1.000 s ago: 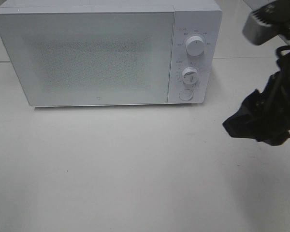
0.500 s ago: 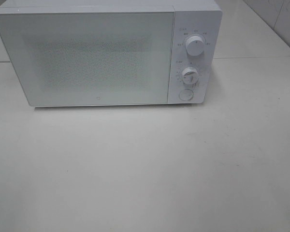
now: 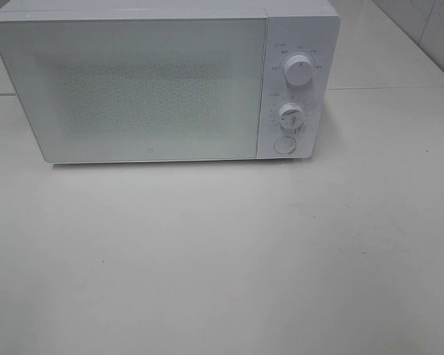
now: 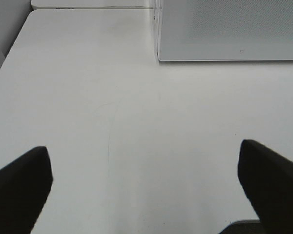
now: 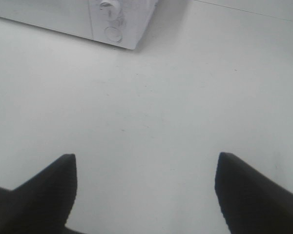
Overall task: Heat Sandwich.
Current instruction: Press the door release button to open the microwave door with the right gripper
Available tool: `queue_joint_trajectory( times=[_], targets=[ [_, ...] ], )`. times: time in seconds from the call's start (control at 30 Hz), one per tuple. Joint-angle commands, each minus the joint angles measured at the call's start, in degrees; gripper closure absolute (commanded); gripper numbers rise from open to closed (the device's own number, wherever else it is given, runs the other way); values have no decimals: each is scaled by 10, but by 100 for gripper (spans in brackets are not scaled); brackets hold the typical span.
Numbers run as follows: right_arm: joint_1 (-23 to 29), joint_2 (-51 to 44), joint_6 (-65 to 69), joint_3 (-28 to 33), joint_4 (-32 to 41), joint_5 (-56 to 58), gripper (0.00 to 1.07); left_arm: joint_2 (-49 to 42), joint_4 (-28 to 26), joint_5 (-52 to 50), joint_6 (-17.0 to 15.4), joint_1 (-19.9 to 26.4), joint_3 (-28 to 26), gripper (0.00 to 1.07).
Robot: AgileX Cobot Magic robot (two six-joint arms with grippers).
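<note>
A white microwave (image 3: 163, 81) stands at the back of the white table (image 3: 222, 259) with its door shut. Two dials (image 3: 300, 70) and a round button (image 3: 284, 145) sit on its right panel. The sandwich and its pink plate are out of view. My left gripper (image 4: 144, 180) is open and empty over the table, left of the microwave's corner (image 4: 229, 29). My right gripper (image 5: 145, 187) is open and empty over the table, in front of the microwave's control panel (image 5: 115, 22). Neither gripper shows in the exterior high view.
A seam between tabletops (image 3: 385, 88) runs behind the microwave on the right. The table's left edge (image 4: 10, 53) shows in the left wrist view.
The right arm was at the right edge of the exterior high view one second ago; it has since withdrawn out of that view. The microwave has not moved.
</note>
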Motion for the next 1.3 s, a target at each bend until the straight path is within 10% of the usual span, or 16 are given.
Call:
queue_joint_trajectory(
  times=[0.03,0.47,1.3],
  targets=[
    [-32,-32,6,9,7,3,32,-11,-3,-4,2,2,1,9],
    [-129,-142,2,76,47,-11,32,-11,-3,-4,2,2,1,9],
    [-129,-147,1,61,53,-31,32,-11,-3,-4,2,2,1,9]
  ],
)
